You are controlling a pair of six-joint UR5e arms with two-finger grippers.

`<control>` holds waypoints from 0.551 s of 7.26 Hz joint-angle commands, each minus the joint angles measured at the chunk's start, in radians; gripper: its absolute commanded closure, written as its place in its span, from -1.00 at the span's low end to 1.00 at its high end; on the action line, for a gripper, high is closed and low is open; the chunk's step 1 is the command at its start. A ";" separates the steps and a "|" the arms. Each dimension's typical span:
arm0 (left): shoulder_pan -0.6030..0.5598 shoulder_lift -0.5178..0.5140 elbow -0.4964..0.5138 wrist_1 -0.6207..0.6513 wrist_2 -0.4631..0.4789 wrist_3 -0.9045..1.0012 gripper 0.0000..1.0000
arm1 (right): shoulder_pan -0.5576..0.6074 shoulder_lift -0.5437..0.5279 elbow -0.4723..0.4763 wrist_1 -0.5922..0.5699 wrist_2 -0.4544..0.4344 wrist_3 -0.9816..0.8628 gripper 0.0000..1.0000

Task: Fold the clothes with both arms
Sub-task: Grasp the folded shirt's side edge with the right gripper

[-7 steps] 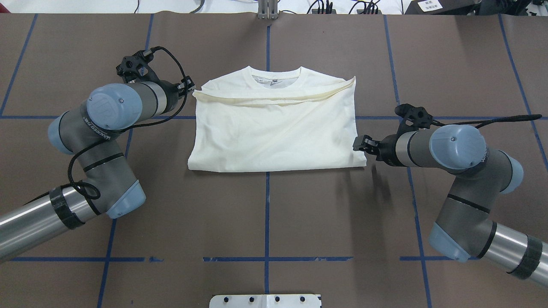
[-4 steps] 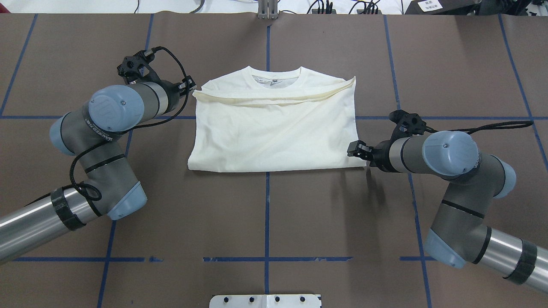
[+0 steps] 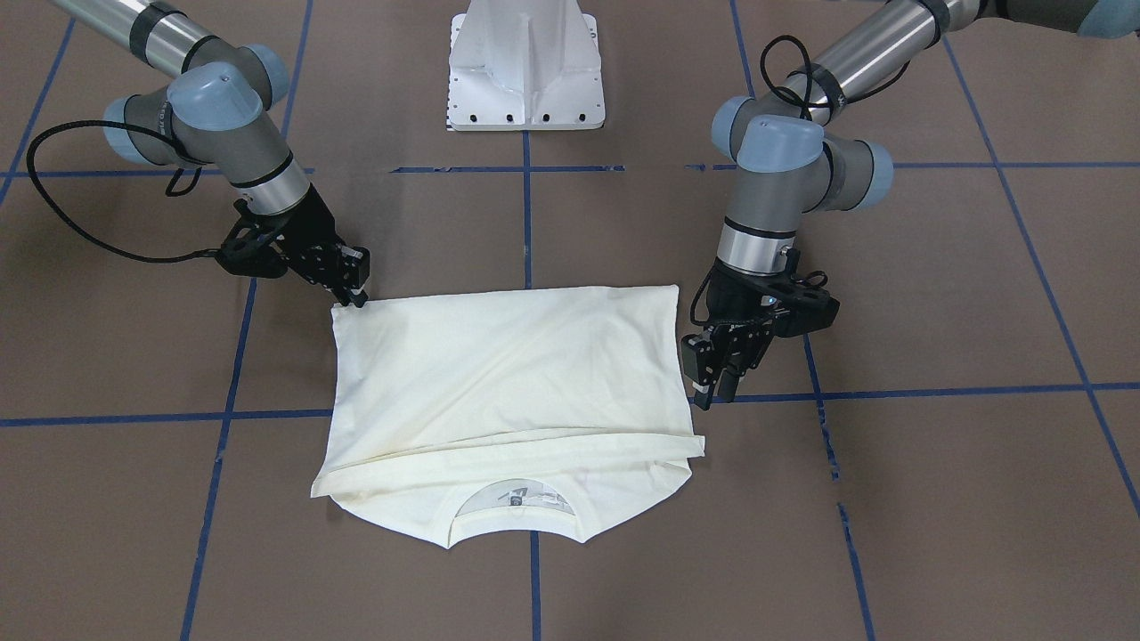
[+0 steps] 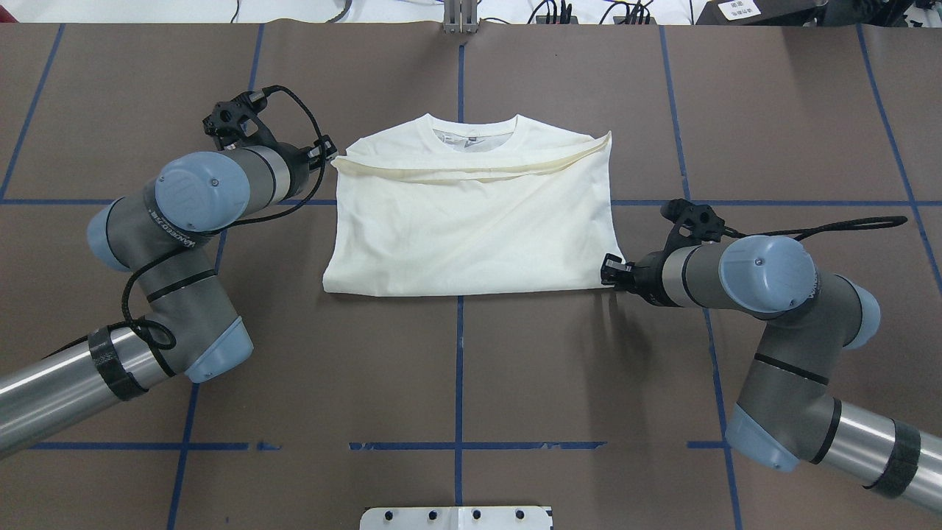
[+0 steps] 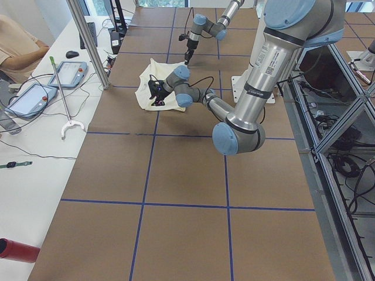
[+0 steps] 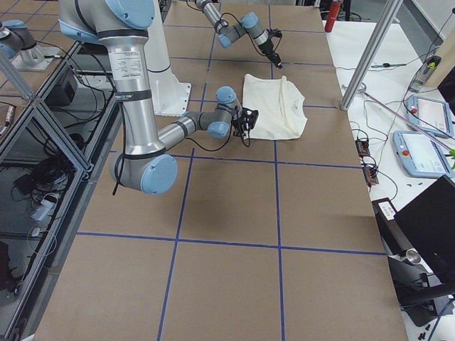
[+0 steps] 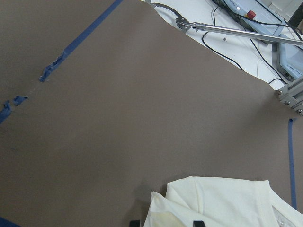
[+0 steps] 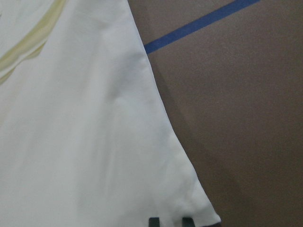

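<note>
My T-shirt [image 4: 471, 235] lies on the bench [image 4: 471, 368], in the middle and nearer the far edge. Its neck hole points at that edge. It is folded once, with the bottom part laid up over the top.

My left jaws are at its far left corner. They are apart, with no cloth between them. My right jaws touch its near right corner, with a small gap.

I think this is the grab step for the next fold. Next, both jaws must pinch every layer, then lift together.
</note>
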 commanded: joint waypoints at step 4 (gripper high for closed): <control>0.023 0.003 0.000 0.004 0.046 -0.007 0.03 | 0.005 0.002 0.002 0.002 -0.025 0.016 0.61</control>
